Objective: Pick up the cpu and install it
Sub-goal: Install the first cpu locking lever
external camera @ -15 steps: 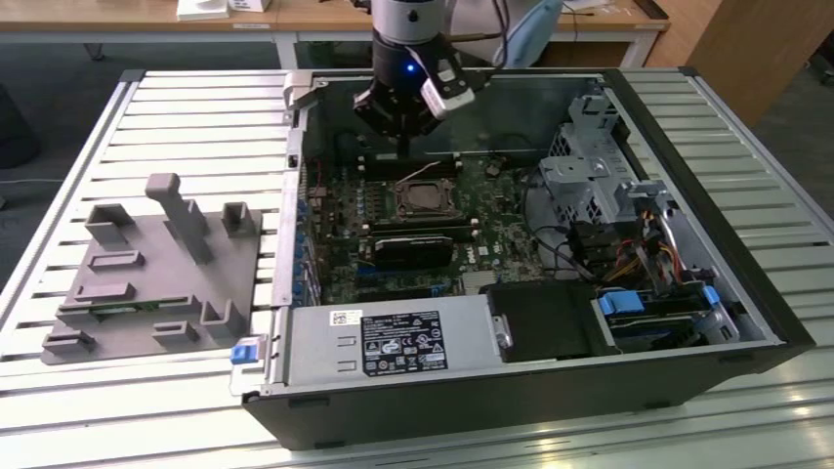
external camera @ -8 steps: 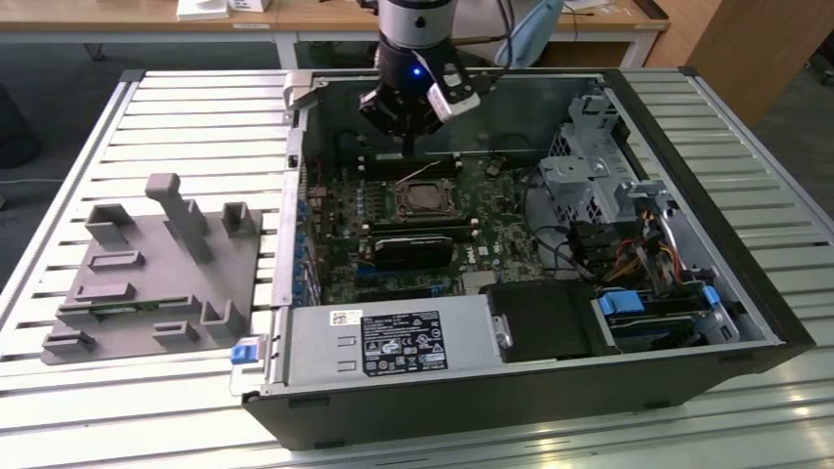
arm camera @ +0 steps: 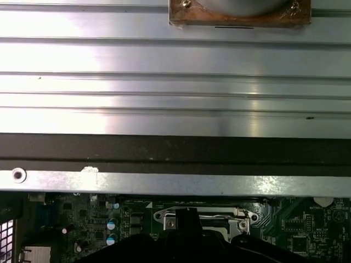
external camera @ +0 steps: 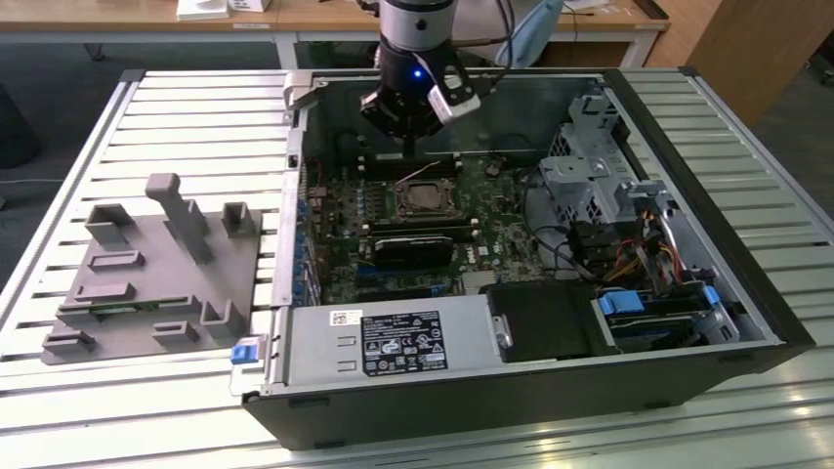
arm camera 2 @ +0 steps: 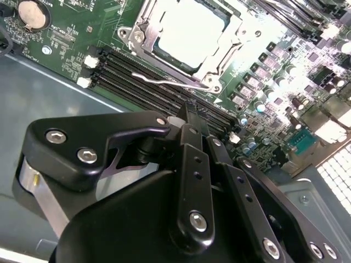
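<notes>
1. Nearest the lens, in the second wrist view, is the gripper (arm camera 2: 189,109). Its black linkage arms converge to a single narrow tip, with the jaws drawn together and nothing seen between them.
2. In that view the tip stands over the black memory slots (arm camera 2: 137,76), just short of the socket's metal frame (arm camera 2: 227,57).
3. The cpu (arm camera 2: 189,27) lies flat inside that frame on the motherboard (arm camera 2: 71,49), and its pale metal top is brightly lit. It is apart from the gripper tip.
4. In the exterior view the gripper (external camera: 410,154) hangs inside the open computer case (external camera: 769,322). It is at 12 o'clock from the cpu (external camera: 424,199), close above the board.
5. A larger black module (external camera: 417,249) sits at 6 o'clock from the cpu socket, near it.
6. The silver power supply (external camera: 391,342) lies further out at 6 o'clock, along the case's near edge.
7. Drive bays and cable bundles (external camera: 639,259) occupy the 3 o'clock side of the case.
8. A grey plastic fixture (external camera: 156,283) with upright posts rests on the slatted metal table (external camera: 195,107). It is at 9 o'clock from the case, just beside its wall.
9. In the first wrist view the gripper (arm camera: 189,216) stands before the socket frame (arm camera: 241,216), with the case rim (arm camera: 175,183) running across beyond it.
</notes>
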### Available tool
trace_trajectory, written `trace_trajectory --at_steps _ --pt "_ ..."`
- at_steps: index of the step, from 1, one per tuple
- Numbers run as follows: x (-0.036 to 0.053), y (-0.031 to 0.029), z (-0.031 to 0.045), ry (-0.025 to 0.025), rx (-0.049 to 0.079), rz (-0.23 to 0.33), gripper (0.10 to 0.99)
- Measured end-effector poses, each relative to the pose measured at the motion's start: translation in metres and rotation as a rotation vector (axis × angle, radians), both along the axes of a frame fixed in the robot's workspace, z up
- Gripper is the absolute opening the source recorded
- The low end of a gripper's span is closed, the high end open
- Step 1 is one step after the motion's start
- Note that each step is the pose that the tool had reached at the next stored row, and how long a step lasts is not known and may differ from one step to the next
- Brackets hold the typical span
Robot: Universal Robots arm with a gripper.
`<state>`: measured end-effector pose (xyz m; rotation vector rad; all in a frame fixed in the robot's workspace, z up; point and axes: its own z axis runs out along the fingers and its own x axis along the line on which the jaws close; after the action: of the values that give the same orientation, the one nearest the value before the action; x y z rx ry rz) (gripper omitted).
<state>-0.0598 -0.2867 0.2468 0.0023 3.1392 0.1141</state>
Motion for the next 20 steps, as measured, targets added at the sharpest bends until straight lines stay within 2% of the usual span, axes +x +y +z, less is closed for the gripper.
trace_trajectory --at_steps 20 --pt "0.0018 0.0 -0.0076 0.0002 0.0 0.0 0.106"
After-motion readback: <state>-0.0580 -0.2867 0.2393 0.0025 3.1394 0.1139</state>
